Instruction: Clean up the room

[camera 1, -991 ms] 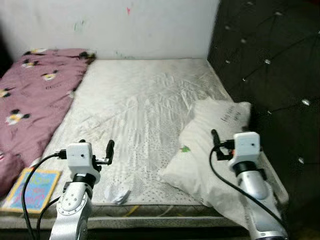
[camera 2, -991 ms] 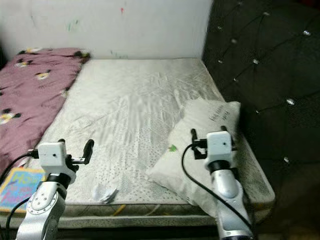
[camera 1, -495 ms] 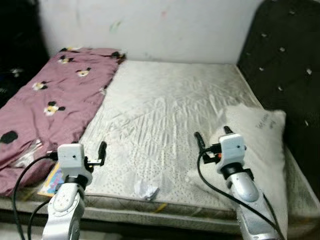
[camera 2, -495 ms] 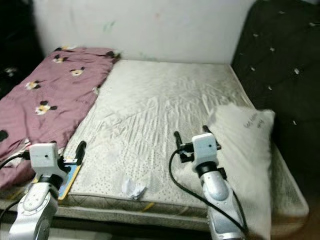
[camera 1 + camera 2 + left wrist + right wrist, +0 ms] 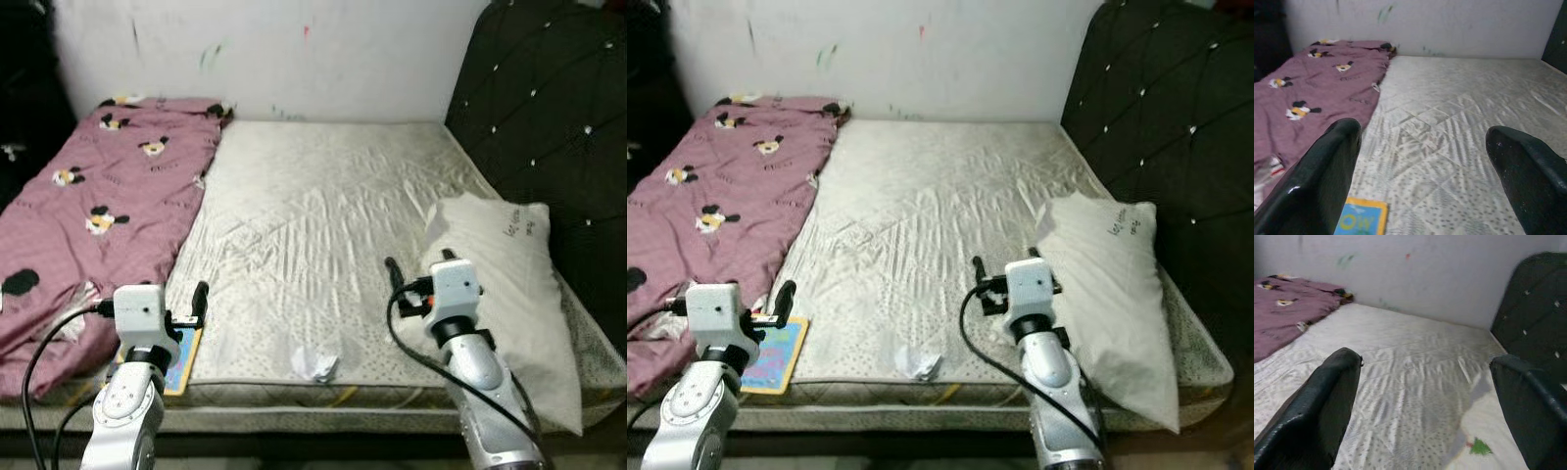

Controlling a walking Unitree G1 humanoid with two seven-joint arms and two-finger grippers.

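Two grippers are hovering spread and empty over the mattress's (image 5: 323,225) near edge, left gripper (image 5: 200,299) above the picture book (image 5: 182,354), right gripper (image 5: 392,271) beside the pillow (image 5: 505,284). You are probably choosing the crumpled paper (image 5: 314,364) between them; lower straight down, pinching only paper, not sheet

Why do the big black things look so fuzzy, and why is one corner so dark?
In the left wrist view the left pincer's fingers sit very close to the lens, so they blur while the mattress stays sharper; the right wrist view shows the same with its fingers. In the left eye view the corner beside the blanket lies in shadow.
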